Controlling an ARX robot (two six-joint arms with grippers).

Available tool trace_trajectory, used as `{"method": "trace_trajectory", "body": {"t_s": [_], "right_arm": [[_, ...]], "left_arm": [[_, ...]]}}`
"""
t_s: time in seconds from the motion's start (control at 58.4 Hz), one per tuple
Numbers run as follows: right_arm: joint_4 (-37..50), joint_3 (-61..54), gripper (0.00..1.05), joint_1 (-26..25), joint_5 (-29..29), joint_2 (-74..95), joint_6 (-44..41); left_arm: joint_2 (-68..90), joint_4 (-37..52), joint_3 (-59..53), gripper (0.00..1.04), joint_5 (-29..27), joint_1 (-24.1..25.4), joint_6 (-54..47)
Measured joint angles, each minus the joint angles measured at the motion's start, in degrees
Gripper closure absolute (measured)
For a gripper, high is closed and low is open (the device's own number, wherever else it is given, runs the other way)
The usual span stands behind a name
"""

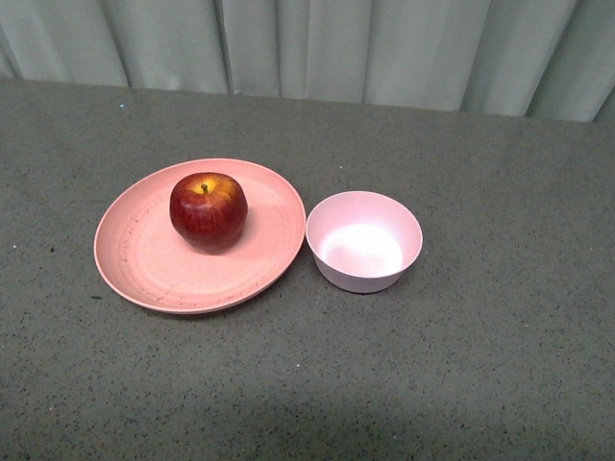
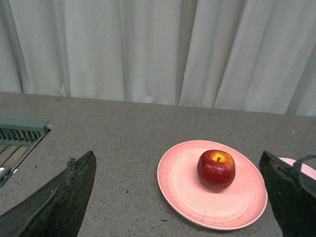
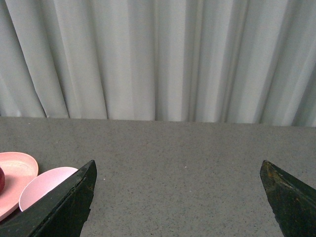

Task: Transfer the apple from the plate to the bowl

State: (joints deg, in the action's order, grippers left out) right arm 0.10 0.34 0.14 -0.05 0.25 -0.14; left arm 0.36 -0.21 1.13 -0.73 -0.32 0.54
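Observation:
A glossy dark-red apple [image 1: 208, 210] with a yellow patch at its stem sits upright on the wide salmon-pink plate [image 1: 135, 259], toward its far side. Just right of the plate stands the small pale pink bowl [image 1: 364, 240], with nothing in it. Neither arm shows in the front view. In the left wrist view the apple [image 2: 216, 170] and plate [image 2: 182, 187] lie ahead of my open left gripper [image 2: 180, 197], well beyond its fingertips. My right gripper [image 3: 178, 197] is open over bare table, with the bowl [image 3: 42, 187] and a slice of the plate [image 3: 17, 168] off to one side.
The grey speckled table [image 1: 480, 365] runs back to a pale curtain [image 1: 307, 48]. In the left wrist view a grey slatted fixture [image 2: 22, 131] sits at the table's edge.

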Motion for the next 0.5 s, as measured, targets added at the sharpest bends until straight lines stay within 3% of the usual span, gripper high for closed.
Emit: {"method": "trace_trajectory", "body": {"t_s": [0.051,0.103,0.188,0.36,0.497], "right_arm": [[0.0,0.0,0.09,0.0,0.0,0.0,0.0],[0.0,0.0,0.09,0.0,0.0,0.0,0.0],[0.0,0.0,0.09,0.0,0.0,0.0,0.0],[0.0,0.0,0.09,0.0,0.0,0.0,0.0],[0.0,0.0,0.09,0.0,0.0,0.0,0.0]], "left_arm": [[3.1,-1.7,0.3,0.07,-4.5,-1.3,3.5],[5.7,-0.3,0.3,0.07,-4.7,-1.7,4.5],[11.8,5.9,0.6,0.07,-3.5,-1.8,6.1],[40.2,29.0,5.2,0.07,0.6,-1.7,6.2],[57.9,33.8,11.8,0.07,3.8,-3.0,5.5]]}}
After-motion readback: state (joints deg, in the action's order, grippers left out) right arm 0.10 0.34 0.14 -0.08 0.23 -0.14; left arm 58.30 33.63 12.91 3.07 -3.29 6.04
